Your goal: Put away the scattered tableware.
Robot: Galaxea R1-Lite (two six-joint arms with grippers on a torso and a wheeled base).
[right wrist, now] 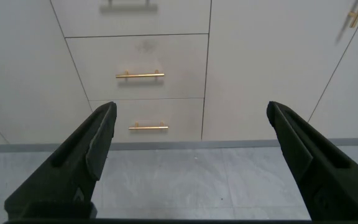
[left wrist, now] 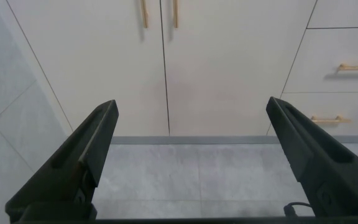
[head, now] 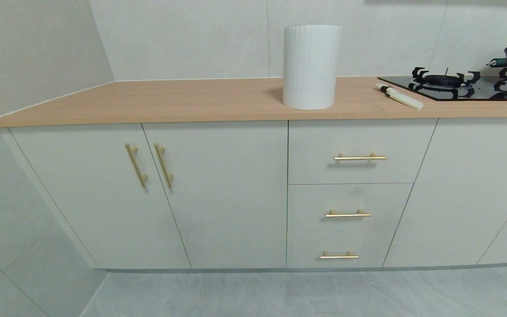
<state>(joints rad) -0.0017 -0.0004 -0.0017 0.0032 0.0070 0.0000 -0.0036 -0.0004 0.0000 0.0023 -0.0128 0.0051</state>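
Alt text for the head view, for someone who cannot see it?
A white ribbed container stands on a wooden countertop, with a white utensil lying between it and a gas hob. Closed pale cabinets and three drawers sit below.

Upper centre, a white ribbed cylindrical holder (head: 311, 66) shows fine vertical lines. The light-brown wood-grain countertop (head: 170, 101) tops pale grey matte cabinet fronts (head: 218, 193) with gold metal bar handles (head: 360, 157). Upper right: a glossy black glass hob (head: 445, 88) and a cream flat utensil (head: 399, 96), black-banded at one end.
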